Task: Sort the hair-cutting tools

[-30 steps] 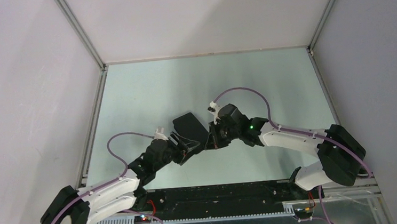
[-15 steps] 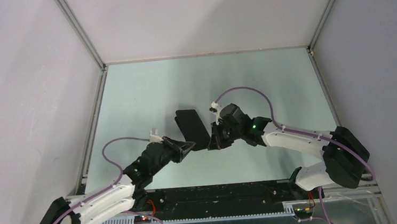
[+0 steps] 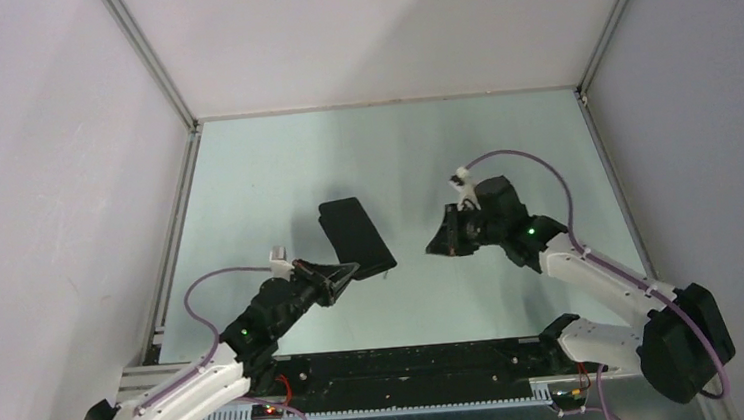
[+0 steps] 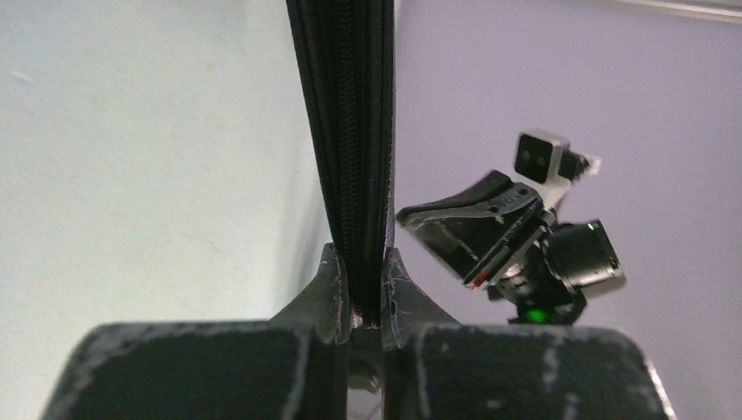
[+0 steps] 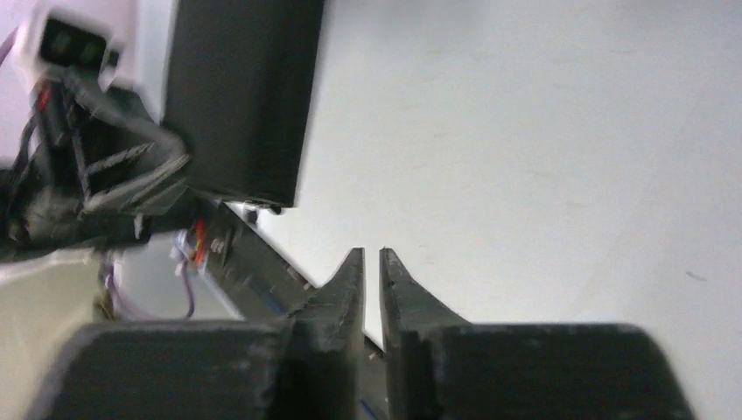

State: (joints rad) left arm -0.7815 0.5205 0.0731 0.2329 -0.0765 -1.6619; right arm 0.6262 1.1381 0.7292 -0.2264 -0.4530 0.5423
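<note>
Fingers (image 4: 331, 284) of the left gripper (image 3: 345, 269) clamp the zipped edge of the black case (image 3: 355, 233). The right gripper (image 5: 372, 262), starting to open and empty, hangs well apart. No hair-cutting tools show; they are perhaps inside. A steady hold should help the right open it.

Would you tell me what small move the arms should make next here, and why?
Probably bring the right fingers over to the black zip case to start on its zip. The left fingers are clamped on the case's near edge, the zip looks closed, the right fingers are starting to open, empty, off to the side, and no hair-cutting tools are in view.
</note>
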